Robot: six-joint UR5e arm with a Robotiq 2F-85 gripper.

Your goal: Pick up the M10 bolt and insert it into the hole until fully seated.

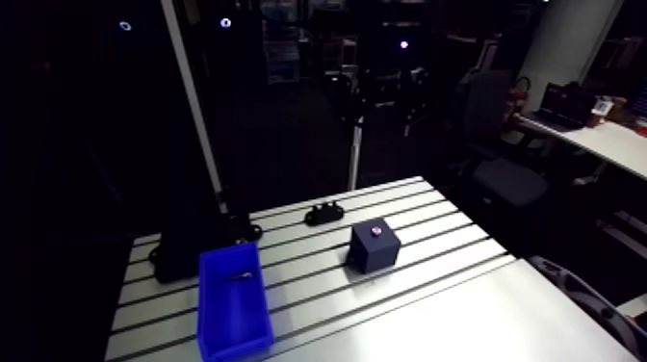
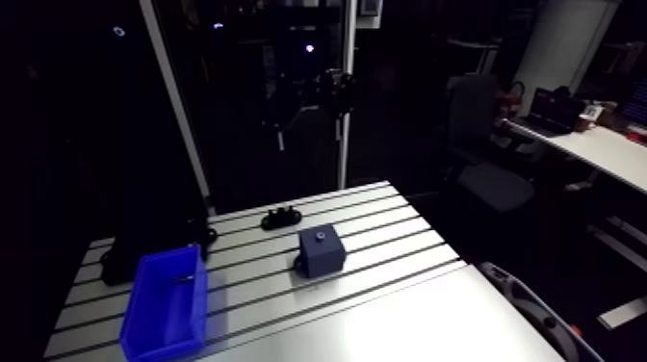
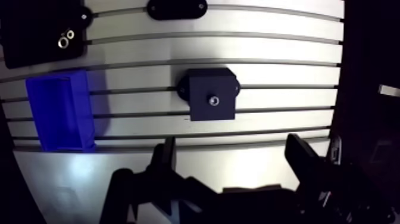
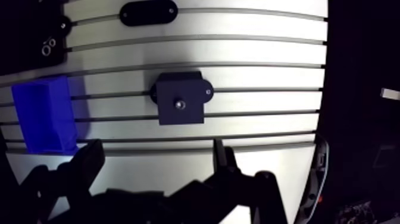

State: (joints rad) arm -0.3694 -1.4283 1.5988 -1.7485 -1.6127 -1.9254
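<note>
- 2 fingers (image 3: 168, 159) of the jaws stand wide apart above the bench (image 3: 286, 71), with nothing held between them.
- Ahead of the jaws, clear of both fingers, 1 dark block (image 3: 202, 110) sits on the bench. Its hole (image 3: 213, 100) faces up at the middle of the top face, ringed in bright metal.
- Beside the block and well apart from it stands a blue bin (image 3: 59, 113), open side up.
- The bolt (image 1: 241, 276) shows in the arm view as 1 small dark sliver on the bin's floor, near its far end. The wrist view does not show it.
- Beyond the bin lies a black plate (image 3: 36, 33) bearing 2 small bright rings (image 3: 65, 39).
- Beyond the block, 1 black oval piece (image 3: 177, 8) lies near the bench's far edge.
</note>
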